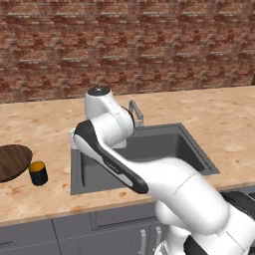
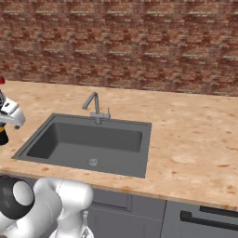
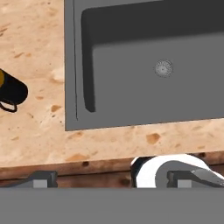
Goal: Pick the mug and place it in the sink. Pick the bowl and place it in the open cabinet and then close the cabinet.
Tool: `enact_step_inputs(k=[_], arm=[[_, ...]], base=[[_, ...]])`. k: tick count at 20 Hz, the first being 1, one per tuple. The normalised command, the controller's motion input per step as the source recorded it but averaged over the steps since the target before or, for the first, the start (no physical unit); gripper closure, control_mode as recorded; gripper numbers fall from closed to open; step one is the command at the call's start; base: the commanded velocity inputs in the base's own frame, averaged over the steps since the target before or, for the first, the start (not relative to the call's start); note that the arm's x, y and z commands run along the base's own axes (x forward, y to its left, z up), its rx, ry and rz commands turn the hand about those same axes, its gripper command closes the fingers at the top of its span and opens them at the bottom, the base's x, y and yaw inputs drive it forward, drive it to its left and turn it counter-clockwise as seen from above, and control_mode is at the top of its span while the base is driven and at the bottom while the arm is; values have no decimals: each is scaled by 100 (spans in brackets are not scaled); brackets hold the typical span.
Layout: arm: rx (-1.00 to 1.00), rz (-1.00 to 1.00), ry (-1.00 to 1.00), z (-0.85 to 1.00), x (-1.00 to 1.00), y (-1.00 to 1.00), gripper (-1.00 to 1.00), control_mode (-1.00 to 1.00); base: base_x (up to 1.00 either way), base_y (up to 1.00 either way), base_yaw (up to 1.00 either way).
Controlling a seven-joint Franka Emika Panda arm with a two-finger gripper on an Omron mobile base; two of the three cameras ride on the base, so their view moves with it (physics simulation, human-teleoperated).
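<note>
The mug (image 1: 38,173), black with a yellow-orange top, stands on the counter left of the sink (image 1: 144,154). In the hand view the mug (image 3: 11,92) is at the left edge, its small handle showing. The bowl (image 1: 10,162), wide and wood-grained, lies just left of the mug, cut off by the picture's edge. My gripper (image 3: 111,180) is open, with nothing between its fingertips (image 3: 41,179). It hovers over the left part of the sink, right of the mug and apart from it. The cabinet is out of view.
A grey faucet (image 2: 95,107) rises behind the sink, and a round drain (image 3: 163,68) sits in its floor. A brick wall (image 1: 124,45) backs the counter. Bare counter (image 2: 195,135) stretches right of the sink. Grey drawer fronts (image 2: 200,218) run below the counter edge.
</note>
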Motion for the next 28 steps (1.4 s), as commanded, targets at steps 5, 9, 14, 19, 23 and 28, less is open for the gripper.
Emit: enact_step_inputs(k=[5, 9, 14, 19, 23, 28], arm=[[-1, 0, 10, -50, 0, 86, -100, -100], [0, 0, 11, -41, 0, 65, -100, -100], [0, 4, 6, -28, 0, 65, -100, -100], [0, 7, 0, -7, 0, 58, -100, -100], [0, 3, 0, -1, 0, 11, -100, -100], [-2, 0, 0, -13, 12, 0, -100, -100]], base=[[0, 0, 0], [0, 0, 0], [0, 0, 0], [0, 0, 0], [0, 0, 0], [0, 0, 0]])
